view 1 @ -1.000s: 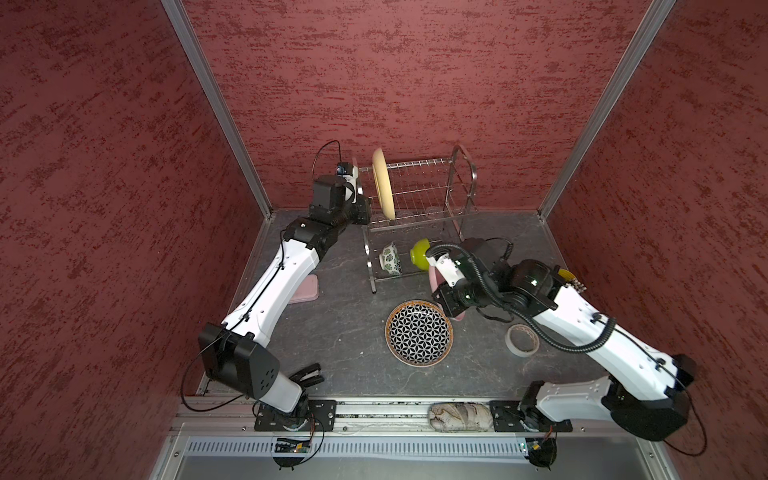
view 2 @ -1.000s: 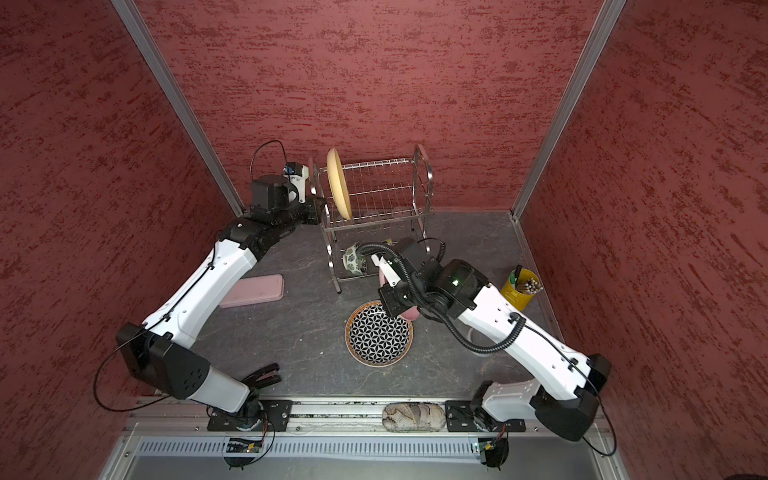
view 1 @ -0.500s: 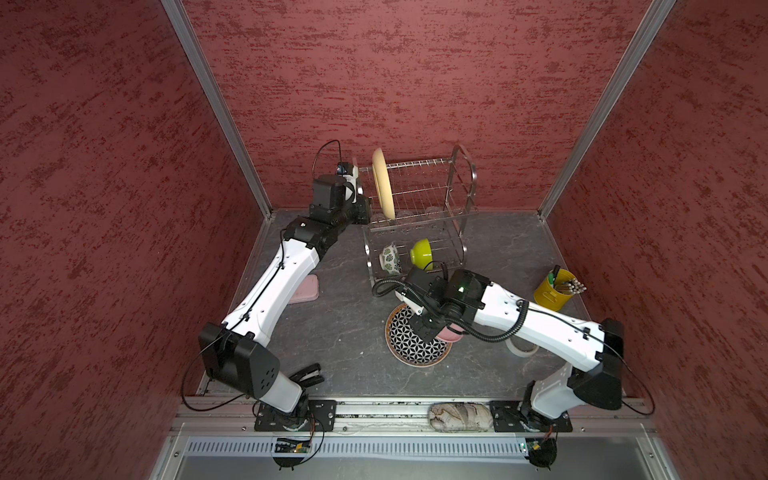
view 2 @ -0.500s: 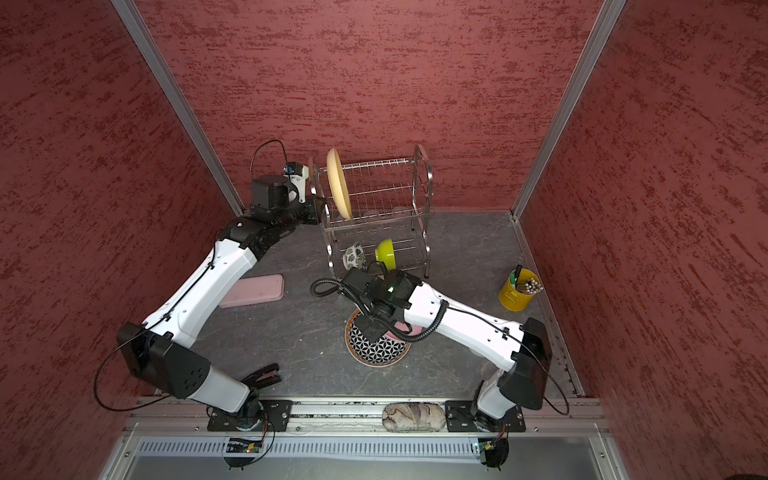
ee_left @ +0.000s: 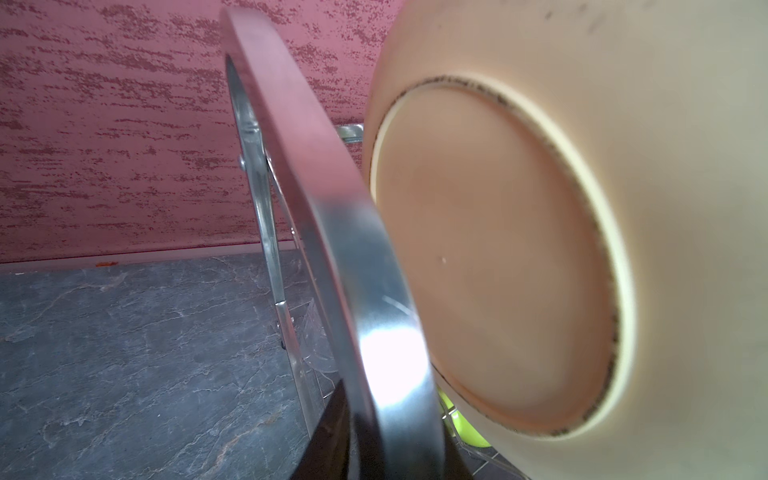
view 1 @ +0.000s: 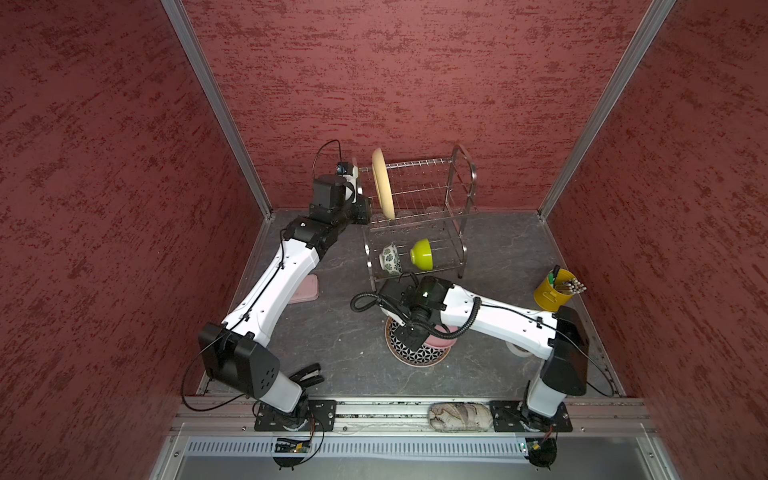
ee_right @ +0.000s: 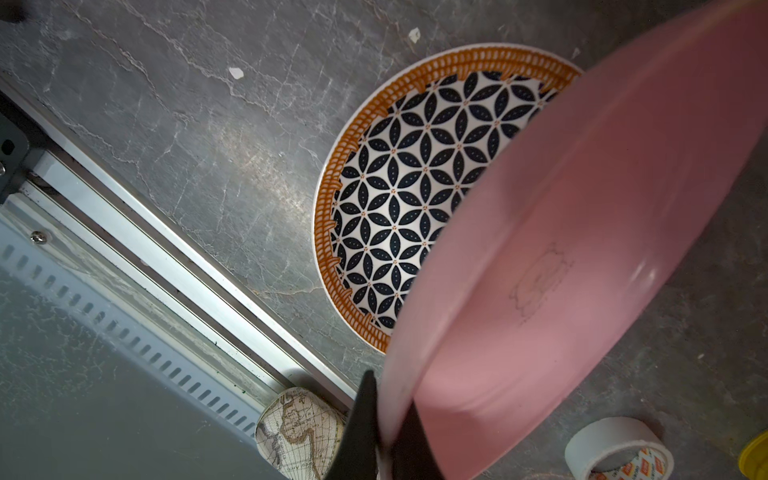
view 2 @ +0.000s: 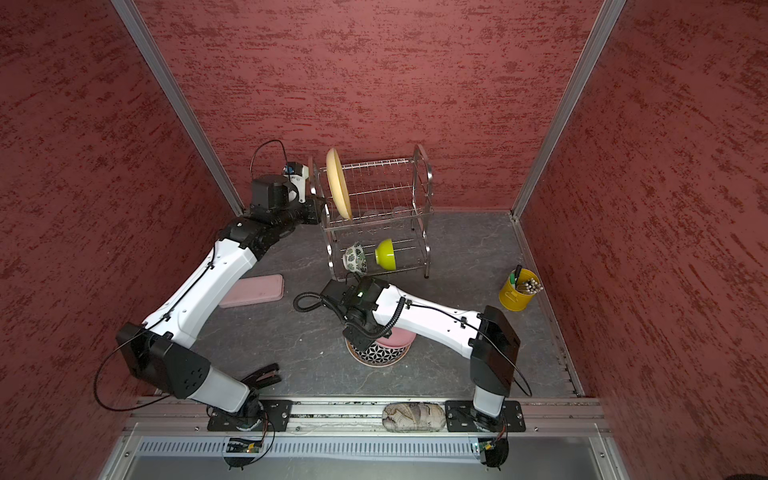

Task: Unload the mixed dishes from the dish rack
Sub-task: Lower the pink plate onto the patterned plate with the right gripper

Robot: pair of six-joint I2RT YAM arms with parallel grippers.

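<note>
Pink plate [ee_right: 582, 249] has swung away from the dish rack [view 1: 465, 174] in the last second and now hangs tilted over the white black-patterned plate [ee_right: 395, 187] on the near table, its rim pinched tight in the right gripper [ee_right: 388, 399]; setting it down looks close. Further back, the green-leaf bowl [view 1: 390, 259] and lime-green bowl [view 1: 423, 254] wait on the lower tier. Farthest, the left gripper [ee_left: 390, 449] has not moved, seemingly clamped on the rack's side handle beside the tan-yellow plate [view 1: 382, 187]

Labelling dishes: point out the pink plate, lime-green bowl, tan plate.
pink plate [ee_right: 582, 257], right wrist view, middle.
lime-green bowl [view 1: 424, 255], in a top view, outer wall.
tan plate [ee_left: 498, 270], left wrist view, base.
</note>
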